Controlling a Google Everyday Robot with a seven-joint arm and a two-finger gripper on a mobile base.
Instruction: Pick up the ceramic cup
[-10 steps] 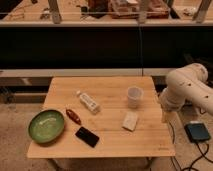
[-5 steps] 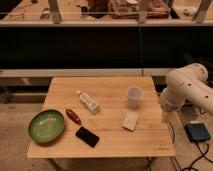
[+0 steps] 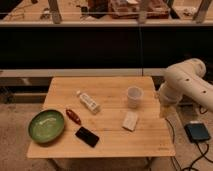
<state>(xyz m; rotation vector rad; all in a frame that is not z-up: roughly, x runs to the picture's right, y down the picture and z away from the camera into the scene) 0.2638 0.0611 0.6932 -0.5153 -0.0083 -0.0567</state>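
The ceramic cup [image 3: 133,96] stood upright on a low table [image 3: 102,146] of pale wooden planks with a rectangular top and a smooth, faintly grained surface. The cup was small, matte and whitish-grey, with no handle, a round open rim and walls that narrowed a little toward the base. Nothing touched it.

Just beyond the cup, on the viewer's right and off the table's edge, hung the gripper [image 3: 164,110], a short tan-coloured piece under the arm [image 3: 186,82]. It was near the cup but apart from it, and whether it was open or closed could not be told. The arm itself was thick, rounded and glossy off-white, bent like an elbow above and to the right of the cup.

In front of the cup, toward the camera, lay a flat pale rectangular block [image 3: 130,120] with soft corners. To the cup's left a small clear bottle [image 3: 88,102] with a white cap lay on its side, slanted. Further left and nearer the camera lay a slim dark red oblong thing [image 3: 73,116], then a flat black phone [image 3: 87,136], shiny and set at an angle. Farthest left of the cup sat a wide, shallow green bowl [image 3: 46,125] with a glazed, mottled inside.

On the floor, right of the cup and past the arm, lay a dark squarish box [image 3: 198,132].
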